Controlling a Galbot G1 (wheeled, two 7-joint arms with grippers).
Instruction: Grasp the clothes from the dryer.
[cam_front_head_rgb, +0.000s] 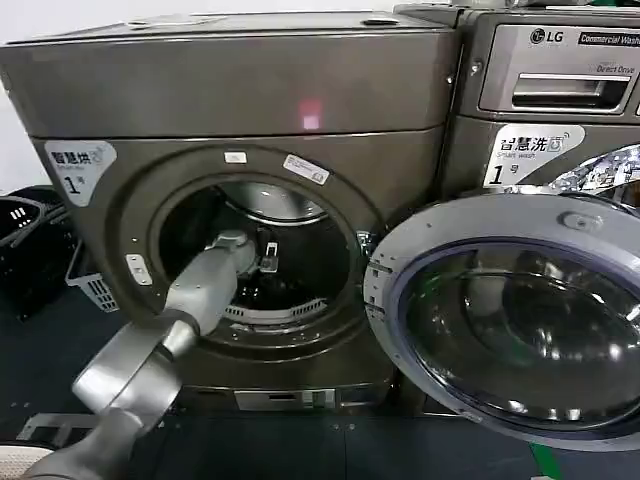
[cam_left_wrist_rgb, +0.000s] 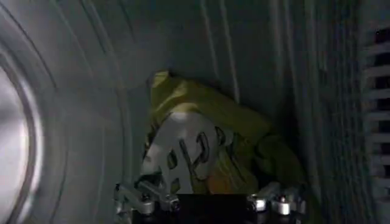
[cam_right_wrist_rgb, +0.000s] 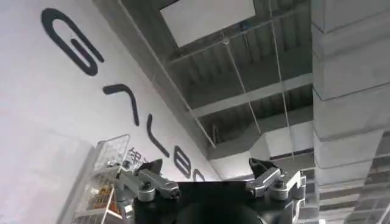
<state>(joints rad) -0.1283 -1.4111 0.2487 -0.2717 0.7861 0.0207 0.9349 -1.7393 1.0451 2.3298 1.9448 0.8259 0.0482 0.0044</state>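
Note:
The bronze-grey dryer (cam_front_head_rgb: 230, 90) stands in front of me with its round door (cam_front_head_rgb: 520, 320) swung open to the right. My left arm reaches through the porthole, and the left gripper (cam_front_head_rgb: 266, 256) is inside the drum. In the left wrist view the clothes (cam_left_wrist_rgb: 207, 115), a crumpled yellow-green garment with a white patch, lie against the drum wall just beyond the left gripper (cam_left_wrist_rgb: 210, 199). Its jaws are spread open on either side of the garment's near edge and hold nothing. The right gripper (cam_right_wrist_rgb: 210, 175) is open and empty, pointing up towards a ceiling and a lettered wall.
An LG-branded machine (cam_front_head_rgb: 560, 80) stands right of the dryer, and the open door hangs in front of its lower half. A black basket (cam_front_head_rgb: 25, 240) and a pale crate (cam_front_head_rgb: 95, 285) sit on the floor at the left. The ribbed drum wall (cam_left_wrist_rgb: 341, 109) closes in around the left gripper.

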